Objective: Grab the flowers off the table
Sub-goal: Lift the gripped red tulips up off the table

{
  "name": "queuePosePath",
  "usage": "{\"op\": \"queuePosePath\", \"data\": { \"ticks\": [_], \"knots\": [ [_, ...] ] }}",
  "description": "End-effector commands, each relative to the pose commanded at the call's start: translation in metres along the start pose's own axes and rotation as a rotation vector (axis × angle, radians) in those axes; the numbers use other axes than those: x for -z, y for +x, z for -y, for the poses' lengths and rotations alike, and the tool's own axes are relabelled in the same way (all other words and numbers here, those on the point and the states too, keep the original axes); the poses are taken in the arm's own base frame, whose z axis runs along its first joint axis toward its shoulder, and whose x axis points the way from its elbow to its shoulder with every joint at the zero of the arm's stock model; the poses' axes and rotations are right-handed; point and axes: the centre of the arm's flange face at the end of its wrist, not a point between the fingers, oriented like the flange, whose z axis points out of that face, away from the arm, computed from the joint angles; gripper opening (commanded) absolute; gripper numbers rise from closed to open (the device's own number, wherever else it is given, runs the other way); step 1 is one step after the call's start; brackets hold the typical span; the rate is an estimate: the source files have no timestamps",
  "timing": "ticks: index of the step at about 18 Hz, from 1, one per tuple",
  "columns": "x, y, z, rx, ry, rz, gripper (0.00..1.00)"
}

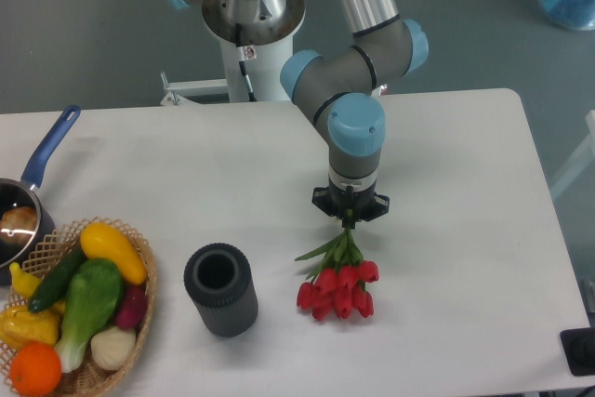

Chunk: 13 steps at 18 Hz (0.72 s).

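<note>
1. Red tulip heads mark the flowers [337, 287], a small tied bunch lying just below the tool [350, 218] in the picture, with the thin green stems running up into it and the blooms fanned out at the far end.

2. The tool points straight down at the table [465, 230] and is clenched on the stems of the flowers; its two fingers look drawn together around the narrow stalk bundle. Gripping there makes sense, I judge: the stems are the firm, gathered part, while the blooms would crush.

3. The blooms seem to rest on the white surface or hang just above it; whether the bunch is already clear of the table I cannot tell from this view.

4. The bunch hangs away from the tool towards the camera, likely because the heavy heads trail from the pinched stems.

5. To the tool's left side in the picture, well apart from the flowers, stands a dark cylinder [220, 289] with an open top, upright. Further that way sits a wicker basket [139, 276] full of coloured vegetables, and beyond it a pan with a blue handle [51, 146]. None of them touches the bunch.

6. The grasp looks made, so what remains is the lift; a thin stem bundle could slip or pivot in the fingers as it rises.
</note>
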Motion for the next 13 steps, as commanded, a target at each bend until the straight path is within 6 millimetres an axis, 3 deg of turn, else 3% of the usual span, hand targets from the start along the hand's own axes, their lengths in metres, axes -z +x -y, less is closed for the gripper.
{"op": "queuePosePath", "data": {
  "ticks": [4, 9, 13],
  "knots": [
    [0.042, -0.005, 0.009, -0.002, 0.072, 0.039, 0.12],
    [0.124, -0.021, 0.042, -0.006, 0.286, 0.054, 0.12],
    [0.154, -0.018, 0.049, -0.026, 0.364, 0.05, 0.12]
  ]
}}
